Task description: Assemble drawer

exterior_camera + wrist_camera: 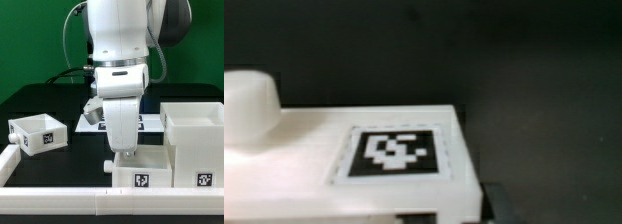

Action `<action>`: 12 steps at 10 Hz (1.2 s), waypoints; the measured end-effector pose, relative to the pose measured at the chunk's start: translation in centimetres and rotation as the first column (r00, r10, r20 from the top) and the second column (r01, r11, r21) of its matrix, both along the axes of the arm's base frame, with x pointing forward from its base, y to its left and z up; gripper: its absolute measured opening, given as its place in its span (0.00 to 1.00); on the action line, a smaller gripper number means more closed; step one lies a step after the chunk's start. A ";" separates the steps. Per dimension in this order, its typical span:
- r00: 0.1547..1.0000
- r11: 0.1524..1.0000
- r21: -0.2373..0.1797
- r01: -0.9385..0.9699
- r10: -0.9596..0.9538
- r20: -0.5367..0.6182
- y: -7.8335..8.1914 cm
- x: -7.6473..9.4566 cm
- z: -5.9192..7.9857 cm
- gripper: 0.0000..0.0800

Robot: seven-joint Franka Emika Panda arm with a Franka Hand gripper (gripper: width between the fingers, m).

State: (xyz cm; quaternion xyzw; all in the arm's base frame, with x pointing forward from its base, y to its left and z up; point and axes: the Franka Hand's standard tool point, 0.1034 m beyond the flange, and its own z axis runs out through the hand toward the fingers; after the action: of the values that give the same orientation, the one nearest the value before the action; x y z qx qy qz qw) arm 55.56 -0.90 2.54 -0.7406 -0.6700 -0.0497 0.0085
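A white tagged box (140, 177) sits frontmost on the desk (70, 166), the gripper (124, 154) down at its rim; I cannot tell whether it pinches.

My arm (120, 35) comes down from above, standing directly over the tagged drawer box (140, 180). The wrist (118, 82) is vertical and points straight down. My gripper (125, 150) sits low at the box's top rim, toward the rim's end on the exterior view's left. The fingertips are not distinguishable there. The wrist view is blurred, so jaw spacing is undetermined.
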 end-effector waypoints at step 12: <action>1.000 1.000 -0.001 -0.021 0.021 -0.005 0.1 -0.4 0.0 0.05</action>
State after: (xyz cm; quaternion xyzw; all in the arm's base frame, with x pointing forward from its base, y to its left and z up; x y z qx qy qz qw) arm 55.14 -0.80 2.57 -0.7337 -0.6778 -0.0473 0.0104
